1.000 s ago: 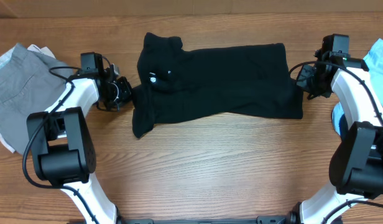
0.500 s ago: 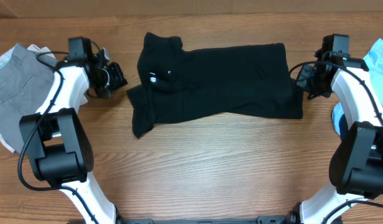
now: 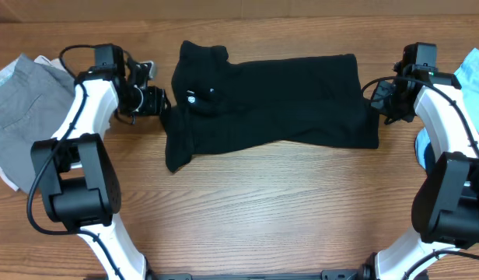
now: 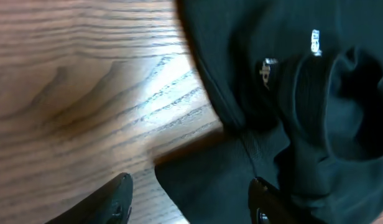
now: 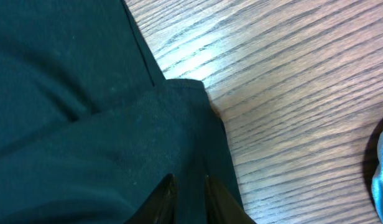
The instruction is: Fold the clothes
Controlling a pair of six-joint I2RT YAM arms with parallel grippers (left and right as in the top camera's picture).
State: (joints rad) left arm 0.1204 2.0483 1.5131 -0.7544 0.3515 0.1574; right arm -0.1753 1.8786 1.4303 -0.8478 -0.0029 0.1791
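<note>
Your left gripper (image 3: pixel 150 101) has come closer to the black garment (image 3: pixel 263 101), which lies spread on the far middle of the tabletop (image 3: pixel 263 210). The right gripper (image 3: pixel 377 97) sits at its right edge. In the left wrist view the fingers (image 4: pixel 117 199) stand wide, with a garment corner between them. In the right wrist view the fingers (image 5: pixel 161 196) are narrow and slightly apart above the fabric; their bases are cut off.

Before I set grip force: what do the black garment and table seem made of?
Black garment: soft matte fabric, maybe cotton knit; it creases and bunches. Table: wood or wood-look laminate, smooth, slightly glossy; grain lines and a light glare show.
</note>
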